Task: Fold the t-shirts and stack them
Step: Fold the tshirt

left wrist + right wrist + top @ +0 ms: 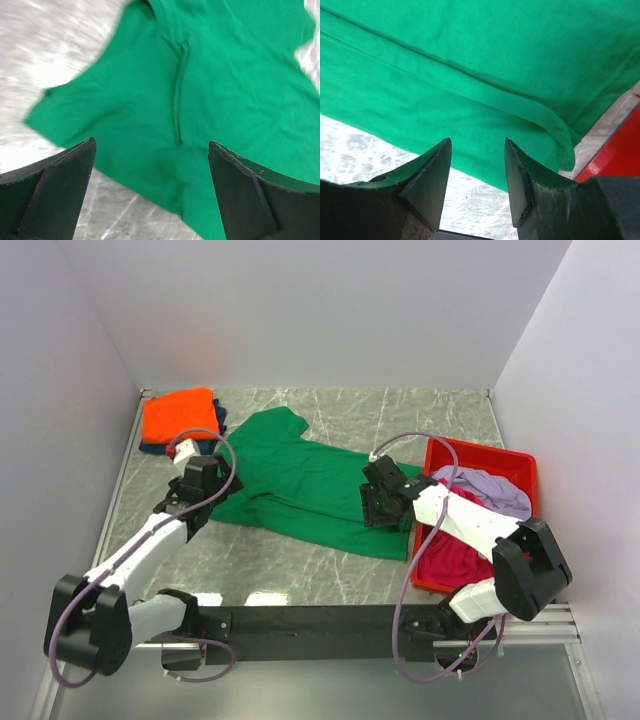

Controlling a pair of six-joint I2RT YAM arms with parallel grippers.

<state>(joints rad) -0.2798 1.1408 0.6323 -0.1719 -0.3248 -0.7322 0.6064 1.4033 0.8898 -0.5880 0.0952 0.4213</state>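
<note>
A bright green t-shirt lies spread out flat on the marble table. My left gripper hovers over its left sleeve edge, jaws wide open and empty; the green cloth lies below. My right gripper stands over the shirt's right hem, open with nothing between the fingers. At the back left an orange t-shirt lies folded on a navy blue one. A pale lilac t-shirt and a magenta one lie crumpled in the bin.
A red plastic bin stands at the right, close beside my right arm; its corner shows in the right wrist view. White walls close in the table on the left, back and right. A black rail runs along the near edge.
</note>
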